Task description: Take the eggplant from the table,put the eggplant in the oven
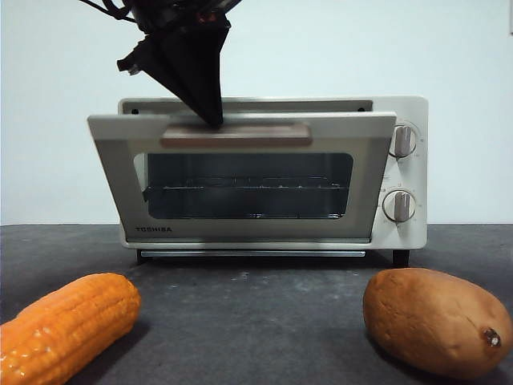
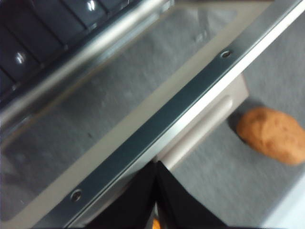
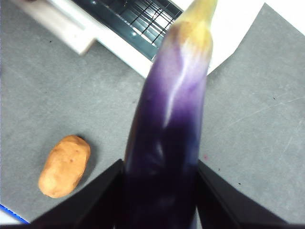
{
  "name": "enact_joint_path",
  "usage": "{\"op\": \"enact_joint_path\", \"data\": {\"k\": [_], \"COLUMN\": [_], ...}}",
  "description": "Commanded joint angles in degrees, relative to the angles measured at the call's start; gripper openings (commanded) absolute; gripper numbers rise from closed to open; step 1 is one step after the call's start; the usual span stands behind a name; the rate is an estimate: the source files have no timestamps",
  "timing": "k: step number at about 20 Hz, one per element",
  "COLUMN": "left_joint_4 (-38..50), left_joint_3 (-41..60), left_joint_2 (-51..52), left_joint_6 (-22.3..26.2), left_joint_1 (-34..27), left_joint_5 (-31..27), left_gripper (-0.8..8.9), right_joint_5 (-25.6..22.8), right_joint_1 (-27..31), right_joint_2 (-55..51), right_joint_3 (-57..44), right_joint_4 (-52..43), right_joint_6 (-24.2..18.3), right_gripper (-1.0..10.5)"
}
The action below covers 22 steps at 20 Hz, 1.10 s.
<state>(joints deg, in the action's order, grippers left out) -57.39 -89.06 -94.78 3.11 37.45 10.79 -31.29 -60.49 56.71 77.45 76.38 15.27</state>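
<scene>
Nearest on the dark bench (image 1: 256,313) lie an orange corn cob (image 1: 64,325) and a brown sweet potato (image 1: 437,321), well apart. Behind them stands the cream oven (image 1: 410,112), its door partly lowered, with only a wire rack (image 1: 248,188) inside; TOSHIBA is written on the door. From above, the left end effector (image 1: 212,120), jaws pressed together, touches the door's handle (image 1: 236,135). Above the bench, the right end effector (image 3: 159,200) grasps the purple eggplant (image 3: 167,133).

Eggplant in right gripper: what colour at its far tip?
Eggplant fades from dark purple to pale yellow at the tip; right wrist view.
</scene>
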Motion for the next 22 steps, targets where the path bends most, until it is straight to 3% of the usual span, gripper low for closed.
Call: {"op": "enact_joint_path", "data": {"k": [1,8,12,19,22], "left_joint_4": [-2.3,-2.3,5.2,18.0,21.5], "left_joint_3": [-0.7,-0.1,5.7,26.1,34.5], "left_joint_2": [-0.1,4.9,9.7,24.3,31.3], "left_joint_6": [0.5,-0.9,-3.7,-9.2,-10.3], "left_joint_1": [2.5,6.8,5.9,-3.5,-9.3], "left_joint_5": [1.6,2.8,-3.0,-3.7,-3.3], "left_gripper": [0.06,0.06,0.06,0.06,0.06], "right_joint_5": [-0.2,5.0,10.3,15.1,15.0], "right_joint_1": [-0.7,-0.7,-0.7,-0.7,-0.7], "right_joint_2": [0.5,0.5,0.5,5.1,10.2], "right_joint_3": [1.1,1.1,1.1,1.1,1.1], "right_joint_4": [-1.0,-1.7,-4.7,-12.6,-16.7], "right_joint_6": [-0.7,-5.7,-8.5,-14.7,-17.9], "right_gripper": [1.7,1.7,1.7,1.7,1.7]}}
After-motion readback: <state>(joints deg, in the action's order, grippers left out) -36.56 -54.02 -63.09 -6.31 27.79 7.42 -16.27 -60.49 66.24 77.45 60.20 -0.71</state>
